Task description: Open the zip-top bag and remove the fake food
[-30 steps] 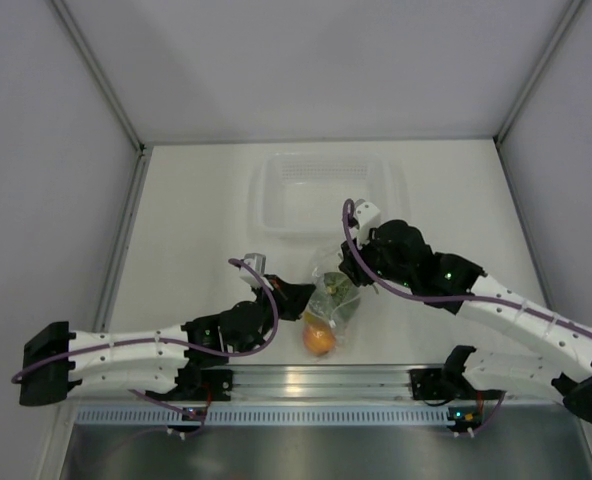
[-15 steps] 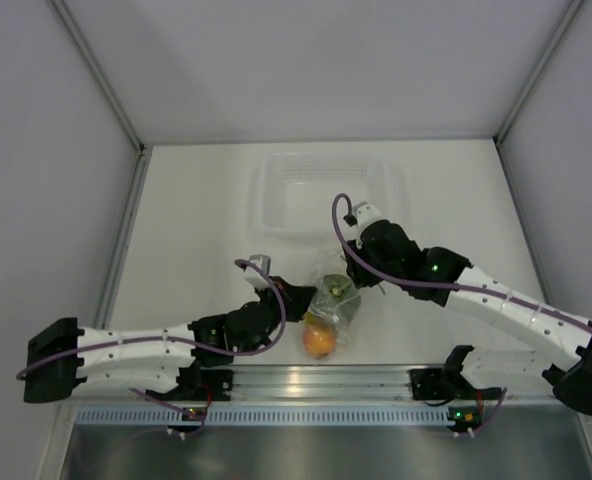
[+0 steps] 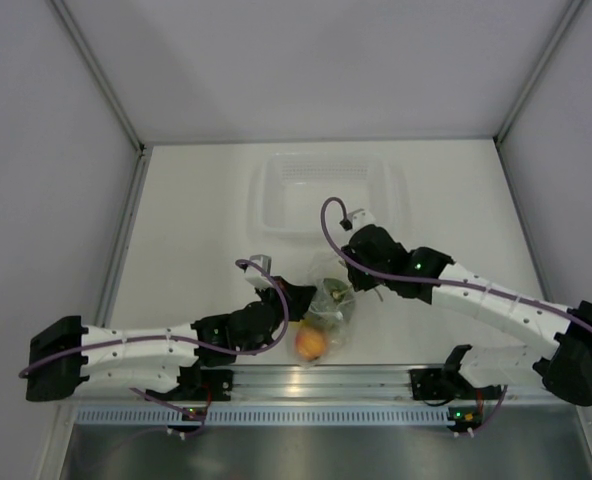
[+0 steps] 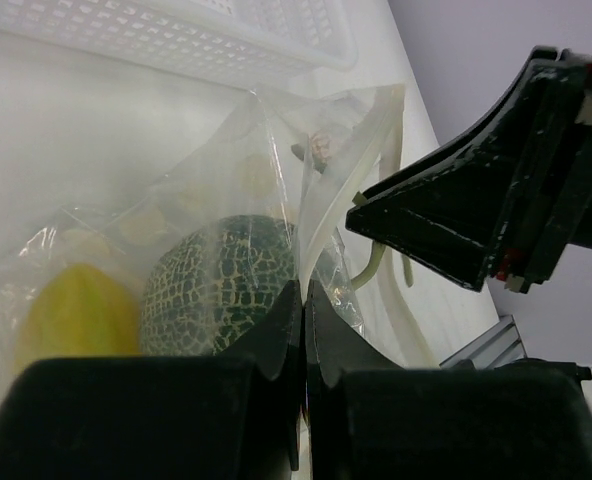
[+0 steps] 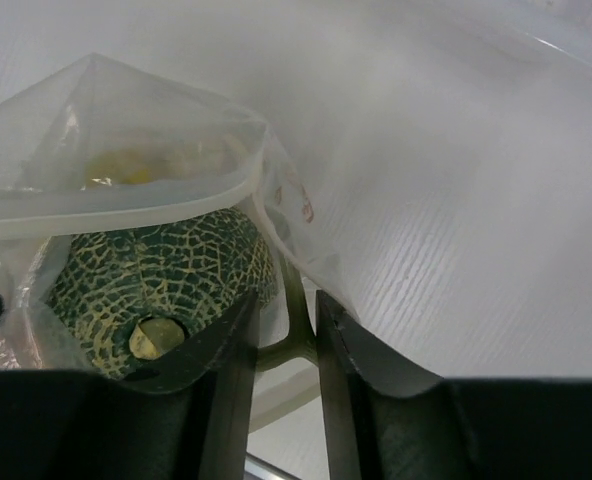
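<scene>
Clear zip-top bag (image 4: 226, 160) on white counter (image 5: 456, 200), left gripper (image 4: 303, 300) pinched shut on its film, right gripper (image 5: 286, 305) narrowly parted astride green melon stem (image 5: 293, 285)

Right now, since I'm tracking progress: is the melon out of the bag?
No, the melon sits inside the bag, seen through its clear plastic.

The zip-top bag's (image 4: 226, 170) edge vanishes into the left tool (image 4: 303, 295), whose body cuts off the yellow fruit's (image 4: 76, 315) underside.

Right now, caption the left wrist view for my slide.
Left gripper pinches the zip-top bag; melon and yellow fruit sit inside.
</scene>
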You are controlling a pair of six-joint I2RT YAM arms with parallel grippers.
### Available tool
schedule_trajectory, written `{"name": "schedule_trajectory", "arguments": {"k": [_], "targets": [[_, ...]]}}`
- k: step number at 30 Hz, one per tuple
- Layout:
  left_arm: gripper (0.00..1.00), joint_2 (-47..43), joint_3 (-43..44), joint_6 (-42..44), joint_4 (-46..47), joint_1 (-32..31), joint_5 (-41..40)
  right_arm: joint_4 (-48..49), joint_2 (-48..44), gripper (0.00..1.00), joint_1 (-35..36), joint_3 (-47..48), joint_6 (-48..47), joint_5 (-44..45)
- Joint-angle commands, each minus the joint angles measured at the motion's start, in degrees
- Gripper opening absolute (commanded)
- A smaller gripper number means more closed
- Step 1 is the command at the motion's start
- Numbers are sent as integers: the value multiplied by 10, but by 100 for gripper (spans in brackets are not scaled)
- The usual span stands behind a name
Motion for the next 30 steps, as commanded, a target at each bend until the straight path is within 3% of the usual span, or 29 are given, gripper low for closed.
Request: {"name": "schedule_trajectory", "arguments": {"k": [1,8,11,16,18,21,30], "targets": [[0,2,22,-9,8,-1,-15,26,19,27,3,-18,15,30],[0,-8,17,-10,8,-1,-19,58,36,30,2,-40,2,26],[0,-9,16,-11,9,-2,-20,93,41,22,1,-61,1,8],[0,-7,15,-16,10,-1,-17,113,56,27,2,-74,7,-6],[0,-8,14,-16,10,-2,-17,116,62,24,2,-76,6,-1],[0,-11,13,-15,9,-1,-17,119,58,0,2,-79,6,5],[0,-7,10,-10,8,-1,-17,58,0,0,5,-31,-20,28]]}}
